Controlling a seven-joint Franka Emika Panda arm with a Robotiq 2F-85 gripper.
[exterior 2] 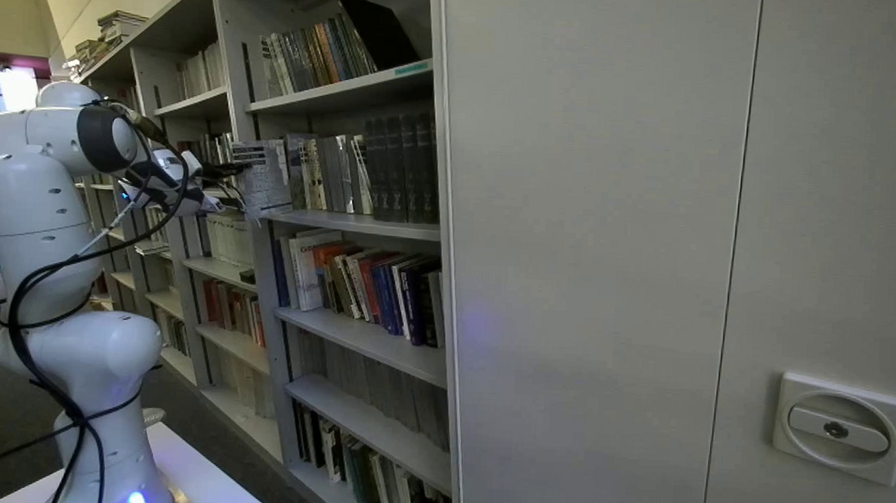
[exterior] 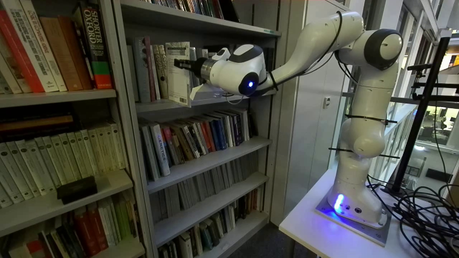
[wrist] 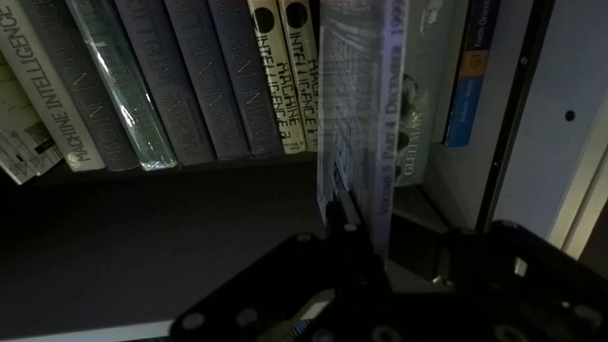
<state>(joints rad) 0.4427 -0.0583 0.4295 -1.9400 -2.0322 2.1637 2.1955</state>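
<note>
Currently, black jointed gripper [exterior: 178, 64] is pinching thin, flat rectangular paperback [exterior: 178, 83], spine [wrist: 386, 156] facing outward, long axis standing upright.

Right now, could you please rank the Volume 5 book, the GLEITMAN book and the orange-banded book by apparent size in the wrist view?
1. Volume 5 book, its nearness probably helping
2. GLEITMAN book, partly hidden
3. orange-banded book

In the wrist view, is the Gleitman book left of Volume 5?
No, the Gleitman book appears just to the right of Volume 5 in that view.
</note>
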